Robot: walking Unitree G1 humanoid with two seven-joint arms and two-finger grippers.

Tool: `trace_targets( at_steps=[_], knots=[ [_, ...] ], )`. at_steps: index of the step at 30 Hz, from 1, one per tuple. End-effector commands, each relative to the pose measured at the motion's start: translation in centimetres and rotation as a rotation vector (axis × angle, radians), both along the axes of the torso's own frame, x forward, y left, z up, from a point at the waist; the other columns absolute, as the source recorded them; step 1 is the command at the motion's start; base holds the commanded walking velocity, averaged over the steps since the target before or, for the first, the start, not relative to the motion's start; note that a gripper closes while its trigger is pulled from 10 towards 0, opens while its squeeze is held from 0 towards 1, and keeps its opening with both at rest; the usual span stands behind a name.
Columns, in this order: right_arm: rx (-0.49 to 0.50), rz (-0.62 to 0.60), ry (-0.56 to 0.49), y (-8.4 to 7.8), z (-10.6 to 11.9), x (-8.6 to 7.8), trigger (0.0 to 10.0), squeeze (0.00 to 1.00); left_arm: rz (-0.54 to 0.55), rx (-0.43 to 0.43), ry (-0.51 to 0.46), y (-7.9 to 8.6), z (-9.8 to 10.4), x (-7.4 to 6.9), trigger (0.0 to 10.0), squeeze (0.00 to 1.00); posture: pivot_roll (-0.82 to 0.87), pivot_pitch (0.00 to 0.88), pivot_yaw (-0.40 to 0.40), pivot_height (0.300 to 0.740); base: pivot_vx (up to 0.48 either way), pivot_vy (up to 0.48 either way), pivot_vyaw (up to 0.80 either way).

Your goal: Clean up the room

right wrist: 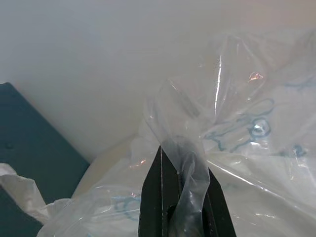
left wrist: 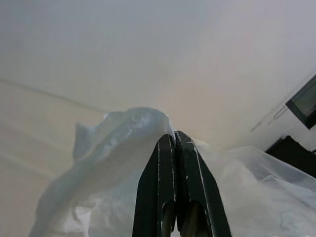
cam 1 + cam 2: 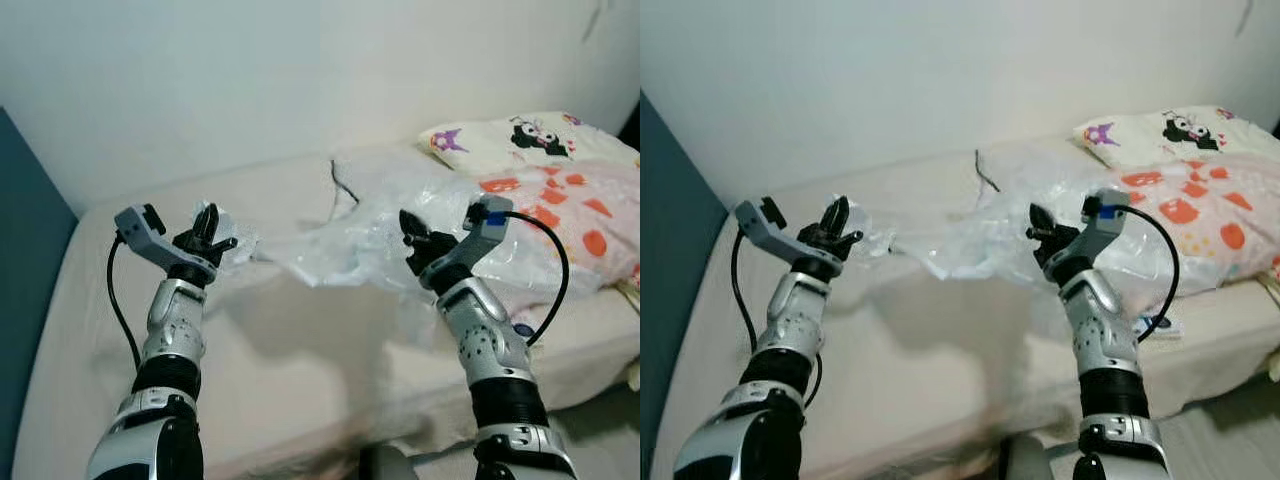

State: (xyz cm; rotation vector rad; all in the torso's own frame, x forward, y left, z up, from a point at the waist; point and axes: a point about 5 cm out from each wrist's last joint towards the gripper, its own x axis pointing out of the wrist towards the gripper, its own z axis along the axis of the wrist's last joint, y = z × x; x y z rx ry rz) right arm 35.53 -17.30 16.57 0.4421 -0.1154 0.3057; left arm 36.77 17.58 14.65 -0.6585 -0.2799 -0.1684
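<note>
Over the bed (image 3: 300,350), both pincers, left (image 3: 207,236) and right (image 3: 416,238), pinched the plastic sheet (image 3: 360,235), lifting it; gathering it together seemed the next move.

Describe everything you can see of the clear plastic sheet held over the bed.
The clear plastic sheet is thin, see-through film, crinkled and glossy, with faint blue printing in the right wrist view. It hangs stretched between both arms above the bed. The left tool is shut on its bunched whitish end, the right tool is shut on a twisted fold. The middle sags and drapes toward the patterned blanket; whether it touches the mattress I cannot tell.
</note>
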Motion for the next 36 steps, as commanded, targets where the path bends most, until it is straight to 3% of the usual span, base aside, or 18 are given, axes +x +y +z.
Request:
trace_targets(
  at_steps=[1, 6, 7, 17, 23, 27, 30, 31, 36],
  knots=[
    [-0.001, 0.004, -0.001, 0.3, -0.3, 0.0, 10.0, 0.0, 0.02, 0.015, 0.03, 0.2, -0.8, -0.4, 10.0, 0.0, -0.14, 0.0, -0.003, 0.67, 0.0, 0.0, 0.0],
    [-0.004, -0.012, 0.026, 0.2, -1.2, 0.0, 10.0, 0.0, 0.017, 0.055, 0.069, -0.4, -1.3, -0.3, 10.0, 0.0, -0.12, 0.0, -0.001, 0.684, 0.0, 0.0, 0.0],
    [-0.008, -0.027, 0.048, -0.1, -1.8, 0.0, 10.0, 0.0, -0.01, 0.082, 0.076, -1.4, -1.5, -0.3, 10.0, 0.0, -0.11, 0.0, 0.004, 0.693, 0.0, 0.0, 0.0],
    [-0.001, -0.057, 0.082, 0.1, -3.2, -0.3, 10.0, 0.0, -0.076, 0.124, 0.132, -3.4, -2.9, -0.8, 10.0, 0.0, -0.1, 0.0, 0.049, 0.731, 0.0, 0.0, 0.0],
    [-0.024, -0.099, 0.102, 0.2, -3.8, -0.5, 10.0, 0.0, -0.063, 0.15, 0.155, -2.9, -3.2, -0.8, 10.0, 0.0, -0.11, 0.0, 0.058, 0.74, 0.0, 0.0, 0.0],
    [-0.188, -0.236, 0.214, -1.0, -6.1, -0.7, 10.0, 0.0, -0.039, 0.188, 0.167, -2.1, -3.3, -0.8, 10.0, 0.0, -0.1, 0.0, 0.056, 0.74, 0.0, 0.0, 0.0],
    [-0.243, -0.232, 0.221, -1.0, -6.4, -0.8, 10.0, 0.0, -0.054, 0.199, 0.164, -2.2, -3.4, -0.9, 10.0, 0.0, -0.11, 0.0, 0.055, 0.74, 0.0, 0.0, 0.0],
    [-0.256, -0.137, 0.227, -0.4, -7.1, -1.2, 10.0, 0.0, -0.07, 0.221, 0.182, -2.2, -4.0, -1.3, 10.0, 0.0, -0.1, 0.0, 0.053, 0.74, 0.0, -0.48, 0.0],
    [-0.227, -0.091, 0.221, 0.1, -7.3, -1.6, 10.0, 0.0, -0.073, 0.233, 0.217, -2.3, -5.1, -1.8, 10.0, 0.0, -0.1, 0.0, 0.047, 0.74, 0.0, -0.48, 0.39]
  ],
)
